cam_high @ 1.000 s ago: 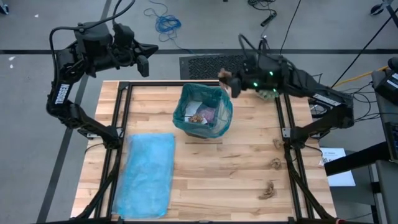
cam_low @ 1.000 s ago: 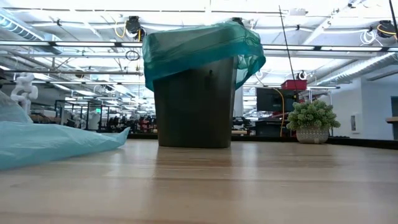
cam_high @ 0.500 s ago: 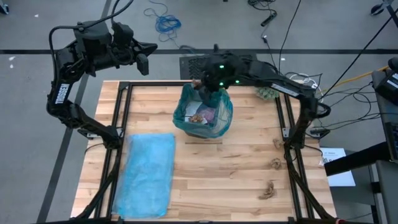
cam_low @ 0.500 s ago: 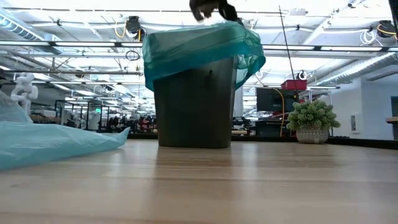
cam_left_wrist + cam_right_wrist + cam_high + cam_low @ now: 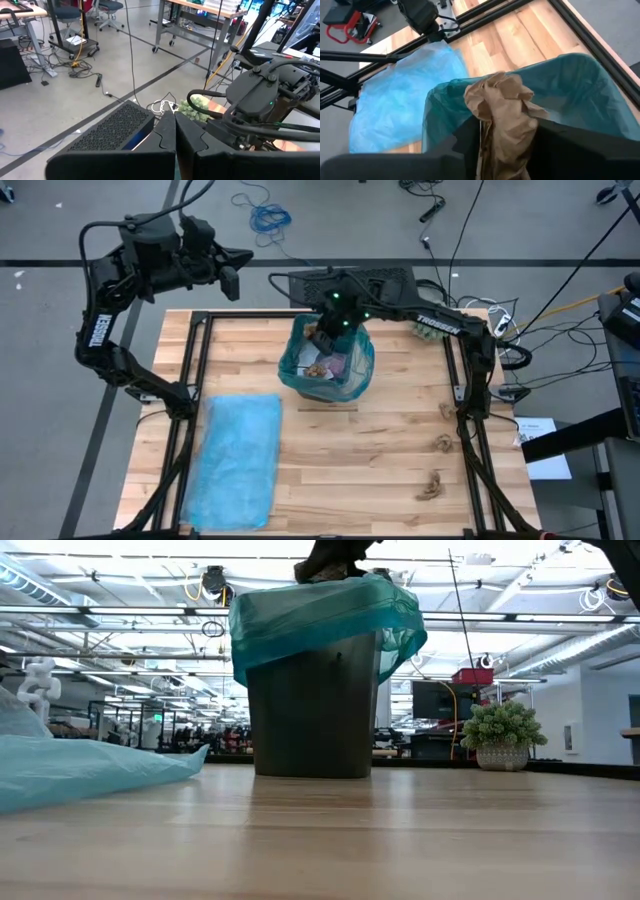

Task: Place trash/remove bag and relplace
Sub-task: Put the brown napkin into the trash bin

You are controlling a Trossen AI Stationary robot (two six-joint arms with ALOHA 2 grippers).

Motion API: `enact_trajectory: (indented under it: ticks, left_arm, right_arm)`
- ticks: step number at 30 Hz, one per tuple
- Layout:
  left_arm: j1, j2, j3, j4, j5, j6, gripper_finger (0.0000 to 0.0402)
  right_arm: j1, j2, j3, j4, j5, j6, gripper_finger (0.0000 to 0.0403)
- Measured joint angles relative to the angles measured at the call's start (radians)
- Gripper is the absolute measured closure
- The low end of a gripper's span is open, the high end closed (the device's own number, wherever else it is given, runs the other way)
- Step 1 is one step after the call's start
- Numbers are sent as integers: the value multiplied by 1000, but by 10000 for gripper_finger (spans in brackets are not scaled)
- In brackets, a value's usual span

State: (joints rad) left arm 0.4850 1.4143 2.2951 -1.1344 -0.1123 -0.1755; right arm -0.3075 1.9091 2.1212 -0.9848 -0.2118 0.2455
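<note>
Your right gripper's fingers (image 5: pixel 470 145) stand either side of a crumpled brown paper wad (image 5: pixel 502 112), which sits between them over the open mouth of the bin; I cannot tell whether they pinch it or have just slackened. The left gripper's fingers (image 5: pixel 167 137) are pressed together on nothing.

High view, looking straight down: the right gripper (image 5: pixel 322 338) hangs over the far rim of the trash bin (image 5: pixel 355 385), which stands at the table's far middle with a teal bag (image 5: pixel 292 365) lining it. Some trash (image 5: pixel 322 366) already lies inside. Three more brown wads (image 5: pixel 441 443) lie on the table (image 5: pixel 380 470) near its right edge, well apart from the bin. A flat blue bag (image 5: pixel 238 460) lies at the table's left. The left gripper (image 5: pixel 232 282) waits beyond the far left corner.

Low view, level with the table: the bin is upright, and a dark shape with something brown shows just above its rim (probably the gripper and its wad).

Right wrist view: the wad stands up between the fingers, with the teal lining below and around it.

To finish this step well, I judge you should spread the fingers fully while centred over the opening, not the rim, so the paper drops clear. Lift straight up afterwards; a finger catching the loose liner could drag it off.
</note>
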Motion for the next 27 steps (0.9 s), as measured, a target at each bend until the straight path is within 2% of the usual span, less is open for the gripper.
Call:
enact_trajectory:
  ticks: [8,14,22,27]
  left_arm:
    - [0,4,0,0,-2,0,402]
    - [0,4,0,0,-2,0,402]
    - [0,4,0,0,-2,0,402]
    - [0,4,0,0,-2,0,402]
  right_arm:
    - [-17,-1,0,-1,0,0,243]
    - [-20,-2,0,-5,-5,0,222]
    - [-21,-2,0,-9,-83,-3,221]
    - [-11,-2,0,-45,-83,-162,247]
